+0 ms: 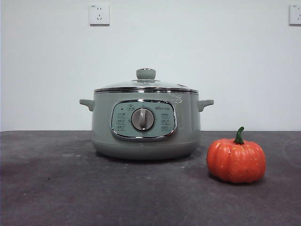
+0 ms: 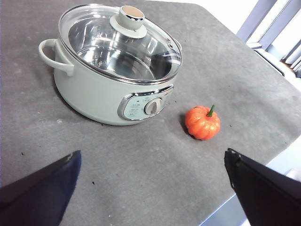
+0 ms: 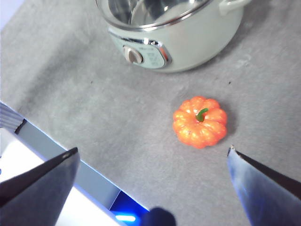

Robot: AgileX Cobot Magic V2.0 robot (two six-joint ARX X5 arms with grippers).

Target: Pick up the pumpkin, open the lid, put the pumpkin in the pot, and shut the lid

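The sage-green pot stands mid-table with its lid on it, knob up. The glass lid shows a bare steel inside in the left wrist view. The orange pumpkin sits upright on the table to the right of the pot and nearer the front edge, apart from it. My left gripper hangs open, high above the table, with the pot and pumpkin ahead of it. My right gripper is open too, high up, with the pumpkin a little beyond its jaws. Neither gripper shows in the front view.
The dark grey table top runs under everything, and its front edge lies close below the right gripper. A white wall with two sockets stands behind. Pale frame bars rise past the table's far corner.
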